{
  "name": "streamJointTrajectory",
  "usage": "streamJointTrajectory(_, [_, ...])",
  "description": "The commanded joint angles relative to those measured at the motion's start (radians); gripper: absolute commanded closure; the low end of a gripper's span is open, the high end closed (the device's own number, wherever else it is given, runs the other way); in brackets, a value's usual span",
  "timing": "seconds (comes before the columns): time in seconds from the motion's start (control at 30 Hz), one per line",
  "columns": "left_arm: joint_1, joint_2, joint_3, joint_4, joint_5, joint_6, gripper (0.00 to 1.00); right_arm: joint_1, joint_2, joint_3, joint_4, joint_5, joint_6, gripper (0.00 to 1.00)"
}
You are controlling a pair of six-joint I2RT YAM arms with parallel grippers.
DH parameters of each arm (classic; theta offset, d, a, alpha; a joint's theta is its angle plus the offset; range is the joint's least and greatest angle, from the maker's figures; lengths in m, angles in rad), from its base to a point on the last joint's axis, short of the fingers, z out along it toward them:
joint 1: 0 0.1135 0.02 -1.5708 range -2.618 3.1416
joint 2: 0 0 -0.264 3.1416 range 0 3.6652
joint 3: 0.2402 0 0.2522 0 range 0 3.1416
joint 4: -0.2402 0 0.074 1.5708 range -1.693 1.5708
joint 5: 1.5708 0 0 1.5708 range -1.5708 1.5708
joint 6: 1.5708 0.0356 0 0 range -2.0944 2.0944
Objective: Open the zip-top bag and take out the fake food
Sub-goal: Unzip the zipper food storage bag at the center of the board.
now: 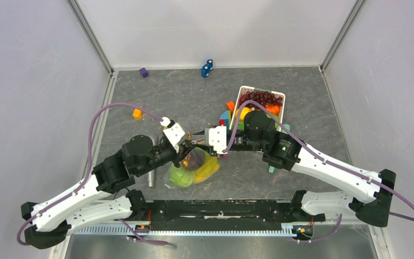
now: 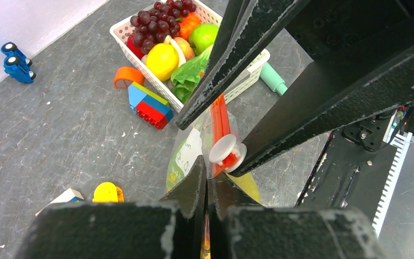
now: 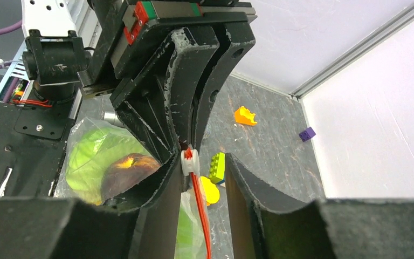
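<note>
The zip-top bag [image 1: 197, 168] hangs between both grippers just in front of the arm bases. It holds fake food: a pale green cabbage [image 1: 180, 177], a dark purple eggplant [image 1: 195, 159] and a yellow piece [image 1: 209, 168]. My left gripper [image 2: 207, 181] is shut on the bag's top edge at the end of the red-orange zipper strip [image 2: 221, 116]. My right gripper [image 3: 202, 181] is open and straddles the strip. The white slider [image 3: 190, 160] rests against its left finger. The slider also shows in the left wrist view [image 2: 225, 151]. The eggplant [image 3: 126, 170] and cabbage [image 3: 89, 154] show through the plastic.
A white slatted basket [image 1: 245, 91] of toy produce stands behind the right arm, with coloured blocks [image 2: 150, 105] beside it. A yellow block [image 2: 107, 192], an orange block [image 1: 137, 114], a purple block [image 1: 143, 72] and a blue toy [image 1: 207, 68] lie around. A metal cylinder [image 1: 151, 178] lies left of the bag.
</note>
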Motion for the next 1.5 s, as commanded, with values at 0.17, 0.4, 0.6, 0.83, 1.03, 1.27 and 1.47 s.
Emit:
streamJointTrajectory(0.17, [0.007,-0.034,0.012,0.083,0.016,-0.031,0.98,0.003,0.009,-0.004,0.000,0.014,-0.021,0.60])
streamJointTrajectory(0.4, [0.006,-0.033,0.008,0.086,0.019,-0.032,0.98,0.004,0.011,-0.002,0.003,-0.010,-0.021,0.74])
streamJointTrajectory(0.6, [0.006,-0.036,0.001,0.087,0.019,-0.034,0.98,0.003,0.008,-0.006,0.017,-0.021,-0.008,0.66])
streamJointTrajectory(0.83, [0.006,-0.040,-0.005,0.087,0.023,-0.036,0.98,0.003,0.000,-0.016,0.044,-0.041,0.004,0.73])
streamJointTrajectory(1.03, [0.006,-0.046,-0.014,0.091,0.024,-0.042,0.98,0.003,-0.006,-0.028,0.042,-0.045,0.003,0.93])
streamJointTrajectory(1.27, [0.006,-0.082,-0.050,0.091,0.013,-0.077,0.98,0.003,-0.018,-0.046,0.028,0.013,0.012,1.00])
streamJointTrajectory(1.47, [0.006,-0.155,-0.082,0.085,-0.024,-0.093,0.98,0.004,-0.027,-0.076,0.007,0.067,0.014,1.00])
